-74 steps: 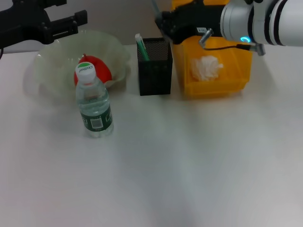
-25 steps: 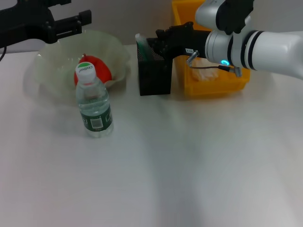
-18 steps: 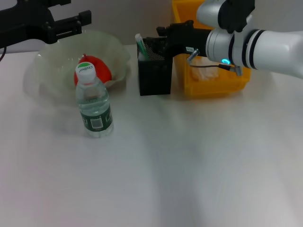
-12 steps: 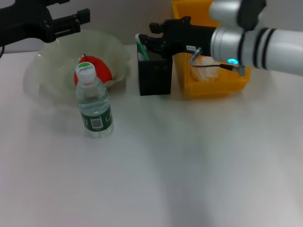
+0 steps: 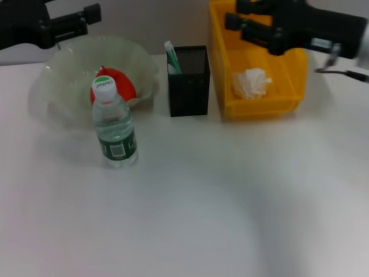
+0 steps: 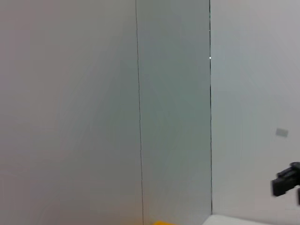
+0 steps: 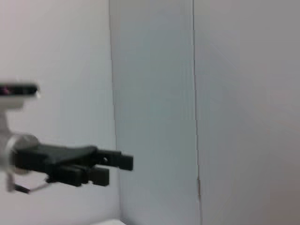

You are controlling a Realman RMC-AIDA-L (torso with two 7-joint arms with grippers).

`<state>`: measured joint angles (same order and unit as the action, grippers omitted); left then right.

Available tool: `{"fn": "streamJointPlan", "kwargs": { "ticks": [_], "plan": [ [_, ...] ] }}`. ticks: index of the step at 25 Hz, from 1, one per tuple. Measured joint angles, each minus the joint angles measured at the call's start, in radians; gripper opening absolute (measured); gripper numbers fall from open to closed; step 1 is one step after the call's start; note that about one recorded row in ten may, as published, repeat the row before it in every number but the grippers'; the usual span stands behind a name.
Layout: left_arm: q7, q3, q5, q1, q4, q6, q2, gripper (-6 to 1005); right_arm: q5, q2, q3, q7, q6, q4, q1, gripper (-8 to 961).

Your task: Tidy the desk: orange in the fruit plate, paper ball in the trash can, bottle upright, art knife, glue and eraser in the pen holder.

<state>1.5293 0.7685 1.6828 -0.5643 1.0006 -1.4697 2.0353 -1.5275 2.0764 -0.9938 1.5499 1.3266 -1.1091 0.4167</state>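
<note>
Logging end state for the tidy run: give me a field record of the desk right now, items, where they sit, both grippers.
orange: in fruit plate
bottle: upright, in front of plate
pen holder: green-white item stands in it
paper ball: in yellow trash can
left gripper: raised behind plate, open, empty
right gripper: above trash can, open, empty
art knife, eraser: not identifiable

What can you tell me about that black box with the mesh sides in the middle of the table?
The pen holder is a square black cup of what looks like metal mesh, standing upright on the white table, just left of the yellow bin. A green-and-white stick leans out of its left corner. Neither gripper touches it.
</note>
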Motion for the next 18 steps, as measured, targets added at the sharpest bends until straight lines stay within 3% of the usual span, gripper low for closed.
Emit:
{"fn": "streamJointPlan", "kwargs": {
  "ticks": [4, 5, 10, 12, 15, 18],
  "plan": [
    [0.028, 0.0, -0.019, 0.006, -0.003, -0.027, -0.02, 731, -0.019, -0.033, 0.13, 0.056, 0.187, 0.025, 0.003, 458],
    [0.04, -0.001, -0.031, 0.009, -0.013, -0.075, -0.04, 731, -0.029, -0.047, 0.165, 0.076, 0.242, 0.034, 0.006, 465],
    [0.065, -0.01, -0.035, 0.025, -0.023, -0.187, -0.073, 731, -0.146, -0.079, 0.283, 0.105, 0.457, 0.039, 0.026, 496],
    [0.075, -0.011, -0.035, 0.036, -0.024, -0.242, -0.084, 731, -0.211, -0.089, 0.297, 0.115, 0.528, 0.036, 0.043, 508],
    [0.082, -0.011, -0.034, 0.05, -0.024, -0.316, -0.093, 730, -0.329, -0.1, 0.299, 0.136, 0.621, 0.033, 0.08, 704],
    [0.084, 0.0, -0.022, 0.066, -0.02, -0.352, -0.093, 730, -0.388, -0.101, 0.29, 0.139, 0.652, 0.032, 0.099, 704]
  ]
}}
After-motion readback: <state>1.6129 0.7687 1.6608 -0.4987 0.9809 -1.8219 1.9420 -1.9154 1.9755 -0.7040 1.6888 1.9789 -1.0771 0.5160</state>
